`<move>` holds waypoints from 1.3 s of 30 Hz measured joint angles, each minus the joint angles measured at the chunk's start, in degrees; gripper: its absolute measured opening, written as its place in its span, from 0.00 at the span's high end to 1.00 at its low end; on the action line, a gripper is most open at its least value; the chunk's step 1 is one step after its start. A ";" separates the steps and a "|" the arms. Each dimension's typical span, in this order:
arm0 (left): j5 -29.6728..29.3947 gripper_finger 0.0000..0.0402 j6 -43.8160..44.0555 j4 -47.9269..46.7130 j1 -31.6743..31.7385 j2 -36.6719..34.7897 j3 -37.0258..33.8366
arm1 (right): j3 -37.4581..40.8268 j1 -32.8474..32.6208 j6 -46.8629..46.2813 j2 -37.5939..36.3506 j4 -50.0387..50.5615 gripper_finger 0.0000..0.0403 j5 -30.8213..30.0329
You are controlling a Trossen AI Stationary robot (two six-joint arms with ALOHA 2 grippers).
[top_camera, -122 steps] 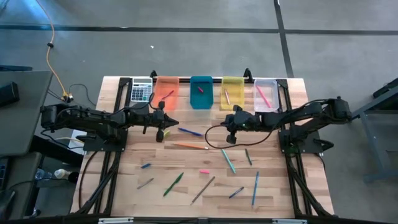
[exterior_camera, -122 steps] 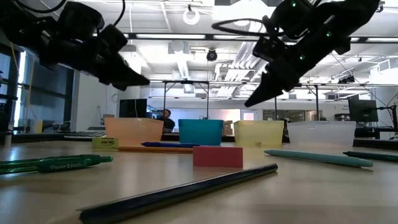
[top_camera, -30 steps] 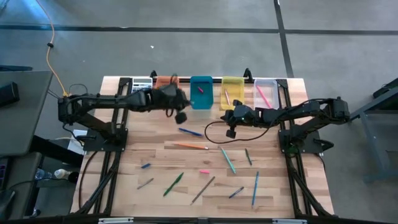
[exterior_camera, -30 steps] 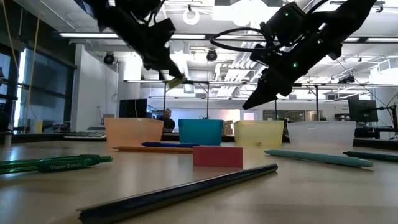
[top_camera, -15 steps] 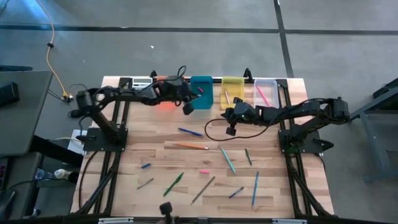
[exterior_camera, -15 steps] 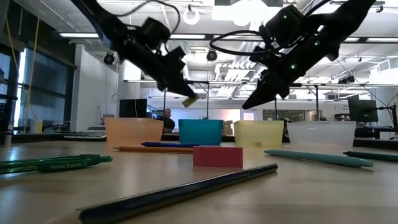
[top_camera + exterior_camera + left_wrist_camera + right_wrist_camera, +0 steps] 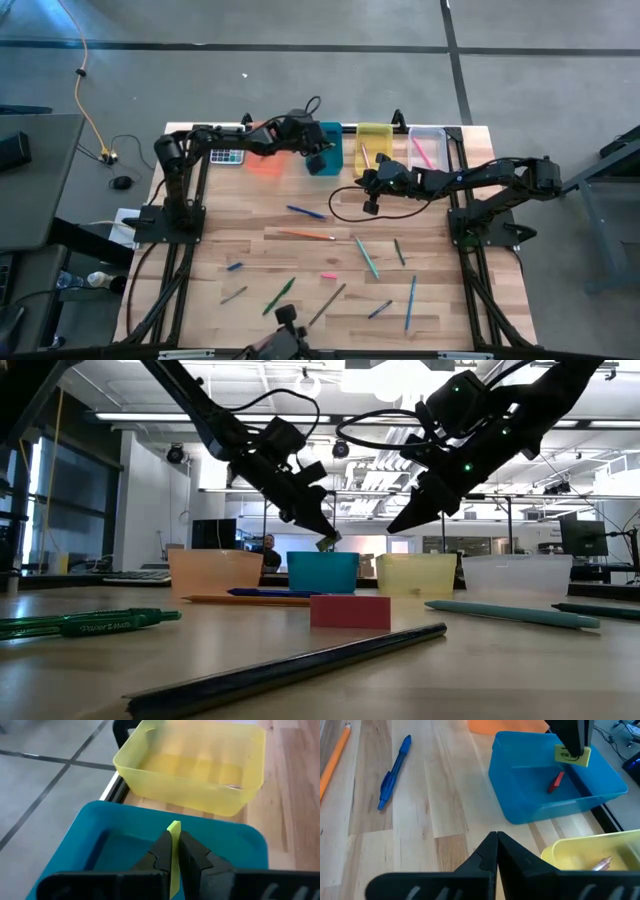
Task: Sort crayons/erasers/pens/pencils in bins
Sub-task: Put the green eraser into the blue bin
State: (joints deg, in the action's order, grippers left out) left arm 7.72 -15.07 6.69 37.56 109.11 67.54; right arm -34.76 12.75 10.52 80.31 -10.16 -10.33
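The left gripper [image 7: 172, 851] reaches out over the blue bin [image 7: 323, 147], angled down, pinching a yellow-green eraser [image 7: 572, 755]. The right gripper [image 7: 497, 851], fingers pressed together and empty, hangs above the table [image 7: 250, 255] near the yellow bin [image 7: 374, 146].

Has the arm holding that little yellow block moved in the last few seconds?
Yes. The left gripper with the yellow eraser has swung from beside the orange bin to above the blue bin.

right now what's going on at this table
The left pincer is shut on a yellow-green eraser and holds it over the teal-blue bin, which already has a pink eraser inside. The right pincer hangs shut and empty above the table near the yellow bin. Pens and pencils lie unsorted on the wood.
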 joint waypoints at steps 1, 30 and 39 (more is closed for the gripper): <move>0.05 0.99 -0.09 -0.08 0.00 0.13 0.26 | 0.00 0.00 0.02 0.00 -0.04 1.00 0.01; 0.32 0.99 -0.26 0.11 -0.07 1.70 0.38 | 0.00 0.02 -0.05 0.00 1.30 1.00 0.00; 0.27 0.94 -0.13 0.00 -0.07 1.70 0.38 | 0.00 0.00 0.01 0.00 1.68 1.00 0.00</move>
State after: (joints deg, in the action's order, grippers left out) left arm 7.99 -15.20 6.70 37.50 110.80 67.92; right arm -34.76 12.75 10.53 80.31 -8.48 -10.33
